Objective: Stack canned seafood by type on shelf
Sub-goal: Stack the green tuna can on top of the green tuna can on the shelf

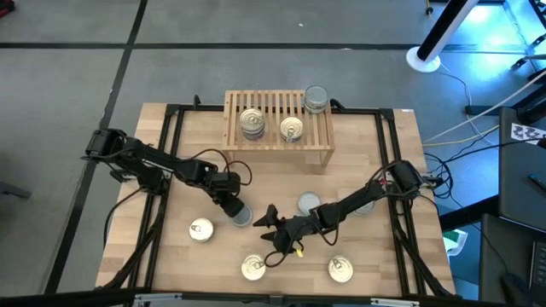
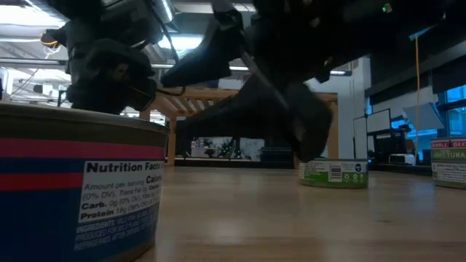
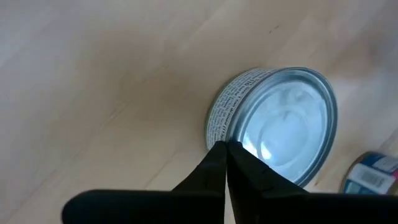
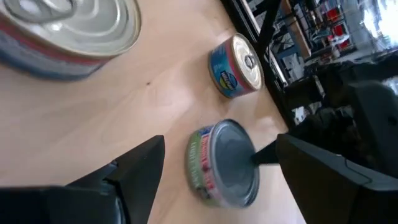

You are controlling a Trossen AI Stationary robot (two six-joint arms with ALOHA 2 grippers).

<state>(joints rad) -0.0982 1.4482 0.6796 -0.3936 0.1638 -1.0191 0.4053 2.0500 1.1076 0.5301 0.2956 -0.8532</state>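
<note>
On shelf: two gold tins plus a silver one at its right end. Below, left gripper pinched shut at a silver tin; right gripper spread wide, empty, between scattered tins. Readable nearby: "Nutrition Facts", "Calories".

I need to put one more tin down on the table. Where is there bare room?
Bare wood lies between the shelf and both grippers, and along the table's left edge. The front is crowded: left gripper on a silver tin, right gripper, gold-lidded tins.
</note>
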